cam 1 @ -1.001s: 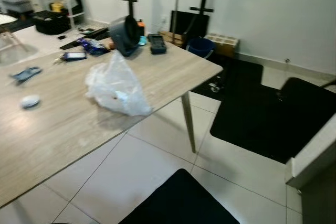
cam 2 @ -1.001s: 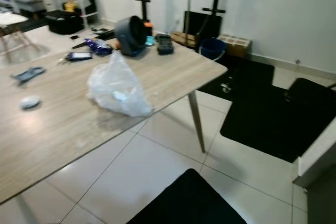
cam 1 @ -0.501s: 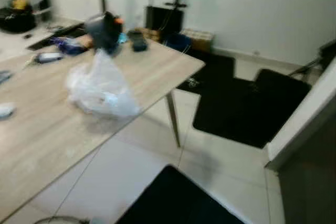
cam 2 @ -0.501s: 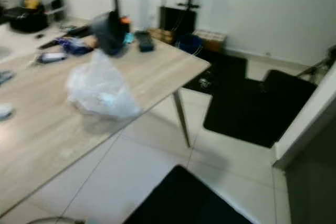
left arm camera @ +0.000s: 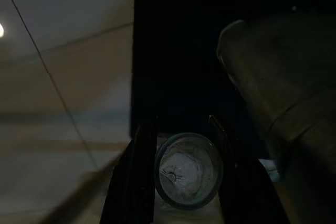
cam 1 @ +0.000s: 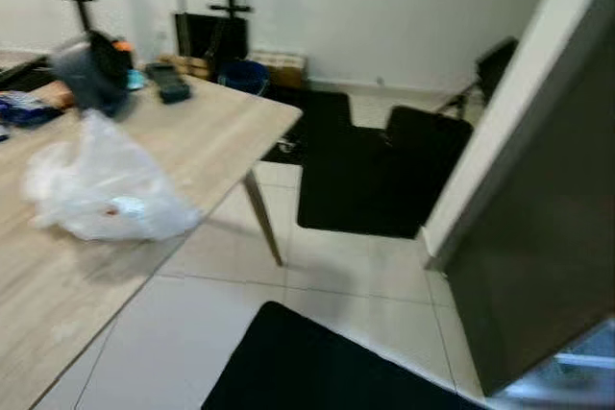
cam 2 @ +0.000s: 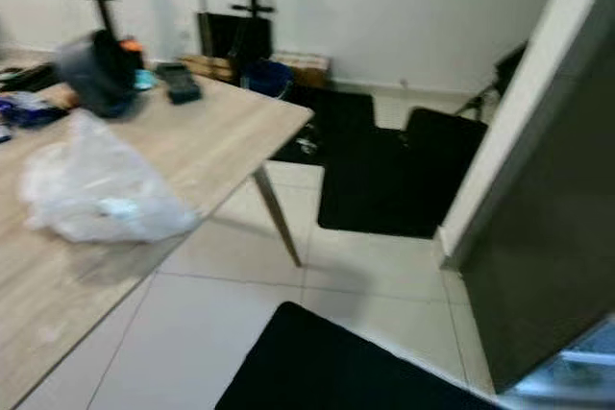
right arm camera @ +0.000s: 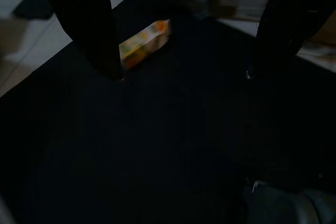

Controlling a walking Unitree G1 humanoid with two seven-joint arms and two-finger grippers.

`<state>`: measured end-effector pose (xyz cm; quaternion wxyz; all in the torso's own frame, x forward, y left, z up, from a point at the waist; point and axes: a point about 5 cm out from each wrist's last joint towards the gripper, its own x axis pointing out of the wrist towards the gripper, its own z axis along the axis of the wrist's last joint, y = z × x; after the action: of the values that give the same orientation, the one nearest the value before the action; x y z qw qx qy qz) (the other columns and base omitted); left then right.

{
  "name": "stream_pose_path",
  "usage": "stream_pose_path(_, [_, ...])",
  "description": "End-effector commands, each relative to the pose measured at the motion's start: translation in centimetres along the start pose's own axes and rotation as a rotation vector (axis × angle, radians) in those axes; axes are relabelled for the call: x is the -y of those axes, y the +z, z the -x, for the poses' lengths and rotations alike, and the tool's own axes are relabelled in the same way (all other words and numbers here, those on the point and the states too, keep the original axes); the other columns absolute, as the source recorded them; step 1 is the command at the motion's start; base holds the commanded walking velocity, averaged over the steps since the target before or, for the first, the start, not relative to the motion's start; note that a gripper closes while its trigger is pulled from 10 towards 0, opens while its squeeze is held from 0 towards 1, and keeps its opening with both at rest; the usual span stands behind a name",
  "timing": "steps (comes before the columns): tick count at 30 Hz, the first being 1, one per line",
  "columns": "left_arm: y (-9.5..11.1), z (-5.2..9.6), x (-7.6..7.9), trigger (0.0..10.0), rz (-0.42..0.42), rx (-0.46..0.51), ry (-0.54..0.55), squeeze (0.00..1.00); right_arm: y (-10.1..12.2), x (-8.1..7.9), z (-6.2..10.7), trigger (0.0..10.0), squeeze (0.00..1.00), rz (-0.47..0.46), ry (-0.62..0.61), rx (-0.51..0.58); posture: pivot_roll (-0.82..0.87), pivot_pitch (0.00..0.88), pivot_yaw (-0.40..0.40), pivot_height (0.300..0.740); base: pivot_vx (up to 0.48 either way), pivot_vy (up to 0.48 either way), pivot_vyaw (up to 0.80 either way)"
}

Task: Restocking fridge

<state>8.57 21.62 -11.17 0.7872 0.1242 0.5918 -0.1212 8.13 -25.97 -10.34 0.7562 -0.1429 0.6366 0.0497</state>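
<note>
Left claw (left arm camera: 181,169) clamped a clear jar (left arm camera: 188,170), right claw (right arm camera: 181,74) spread empty; jar risked slipping near the fridge door (cam 1: 538,208) at frame right.

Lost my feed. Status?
Left gripper shut on clear jar. Right gripper open, idle over black mat. Fridge door open at right; table on left.

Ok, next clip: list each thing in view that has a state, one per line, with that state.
Left gripper: shut on a clear bottle.
Right gripper: open, holding nothing, over a dark mat.
Plastic bag: crumpled, lying on the table.
Fridge door: open, swung out at the right.
Carton: lying on its side on the mat.
</note>
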Motion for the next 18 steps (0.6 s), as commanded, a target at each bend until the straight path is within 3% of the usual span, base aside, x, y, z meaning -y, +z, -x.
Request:
stream_pose_path(1, [0.64, -0.24, 1.04, 10.0, -0.009, 0.021, -0.04, 0.0, -0.12, 0.16, 0.03, 10.0, 0.0, 0.007, -0.006, -0.009, 0.02, 0.0, -0.037, 0.74, 0.0, 0.0, -0.8])
stream_pose_path(18, [0.68, -0.25, 1.06, 10.0, -0.017, 0.031, -0.031, 0.0, -0.17, 0.14, 0.02, 10.0, 0.0, 0.01, -0.004, -0.024, 0.02, 0.0, -0.037, 0.74, 0.0, 0.0, -0.8])
